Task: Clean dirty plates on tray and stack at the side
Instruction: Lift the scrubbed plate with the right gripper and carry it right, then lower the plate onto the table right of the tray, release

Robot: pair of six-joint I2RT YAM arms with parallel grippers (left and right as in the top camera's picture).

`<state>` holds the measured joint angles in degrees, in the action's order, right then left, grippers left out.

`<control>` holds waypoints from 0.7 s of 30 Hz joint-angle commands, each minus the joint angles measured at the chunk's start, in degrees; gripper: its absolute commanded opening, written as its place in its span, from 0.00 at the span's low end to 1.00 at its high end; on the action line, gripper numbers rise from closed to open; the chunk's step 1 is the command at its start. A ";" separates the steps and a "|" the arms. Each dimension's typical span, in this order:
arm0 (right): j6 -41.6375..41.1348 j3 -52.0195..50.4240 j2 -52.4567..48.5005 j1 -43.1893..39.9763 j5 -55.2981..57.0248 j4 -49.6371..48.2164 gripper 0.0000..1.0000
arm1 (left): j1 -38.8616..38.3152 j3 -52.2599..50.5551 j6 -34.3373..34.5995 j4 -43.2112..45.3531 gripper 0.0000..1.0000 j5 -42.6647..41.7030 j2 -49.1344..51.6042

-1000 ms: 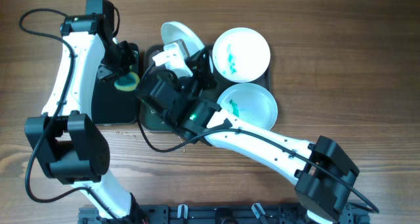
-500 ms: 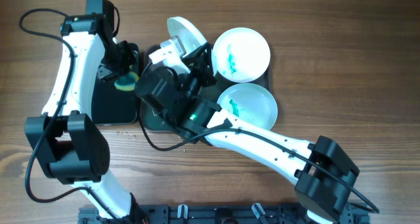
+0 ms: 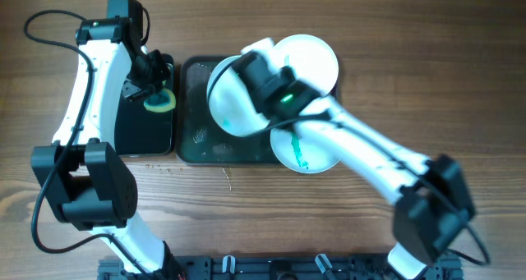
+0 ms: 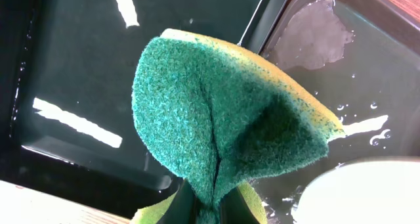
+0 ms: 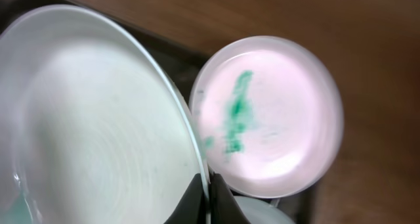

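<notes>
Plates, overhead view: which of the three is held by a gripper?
The leftmost plate, its rim pinched by the right gripper over the tray. The other two lie flat to its right, each with a teal smear.

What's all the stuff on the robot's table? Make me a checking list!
Surface: wooden table, few specks.
Job's things: wet tray; lifted plate, tilted; far plate and near plate both smeared green.
Clutter: black tub.
Grippers: left gripper shut on sponge; right gripper shut on the lifted plate's rim.
Cables: black cable looping at the far left.
Surroundings: dark rail at the near edge.
</notes>
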<state>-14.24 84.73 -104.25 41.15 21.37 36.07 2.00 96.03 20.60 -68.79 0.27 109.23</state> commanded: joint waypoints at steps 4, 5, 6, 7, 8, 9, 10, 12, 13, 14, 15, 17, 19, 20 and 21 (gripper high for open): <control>-8.72 0.92 8.63 -18.69 -35.80 3.78 0.04 | -1.03 1.05 -0.68 0.17 0.04 -3.28 0.20; -9.27 0.90 9.09 -22.97 -38.18 5.62 0.04 | -1.60 1.05 -0.66 0.17 0.04 -3.28 0.20; -9.92 0.92 9.27 -25.09 -38.40 6.88 0.04 | -2.10 1.05 -0.66 0.20 0.04 -3.28 0.20; -10.14 0.90 9.27 -27.85 -38.40 8.57 0.04 | -2.67 1.05 -0.66 0.22 0.04 -3.28 0.20; -9.90 0.90 9.25 -30.58 -38.25 10.32 0.04 | -3.13 1.05 -0.66 0.24 0.04 -3.28 0.20; -9.86 0.85 9.14 -33.29 -37.73 11.98 0.04 | -3.89 1.05 -0.66 0.28 0.04 -3.26 0.20; -9.77 0.63 8.98 -36.46 -36.79 13.79 0.04 | -4.52 1.05 -0.68 0.39 0.04 -3.26 0.20; -9.75 -0.26 8.98 -40.68 -35.12 15.58 0.04 | -5.68 1.05 -0.70 0.59 0.04 -3.21 0.20; -9.77 -0.90 8.98 -43.08 -34.16 16.28 0.04 | -6.16 1.05 -0.68 0.70 0.04 -3.04 0.20; -9.75 -1.66 8.96 -45.27 -32.92 16.72 0.04 | -6.64 1.05 -0.70 0.85 0.04 -2.69 0.20; -9.79 -2.97 8.94 -47.69 -31.26 16.76 0.04 | -7.15 1.05 -0.68 1.01 0.04 -2.27 0.20; -9.99 -5.20 8.94 -50.36 -27.96 16.57 0.04 | -7.74 1.05 -0.66 1.31 0.04 -2.16 0.20; -10.43 -8.09 8.81 -52.48 -24.65 15.72 0.04 | -8.26 1.05 -0.68 1.68 0.04 -2.16 0.20; -10.78 -9.77 8.79 -53.29 -23.43 14.84 0.04 | -8.44 1.05 -0.68 1.79 0.04 -2.16 0.20; -11.37 -11.47 8.79 -54.03 -22.47 13.77 0.04 | -8.63 1.05 -0.68 1.95 0.04 -2.16 0.22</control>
<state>-23.62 77.95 -95.85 -11.00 -6.90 51.46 -6.00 96.03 20.60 -67.37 -1.85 109.23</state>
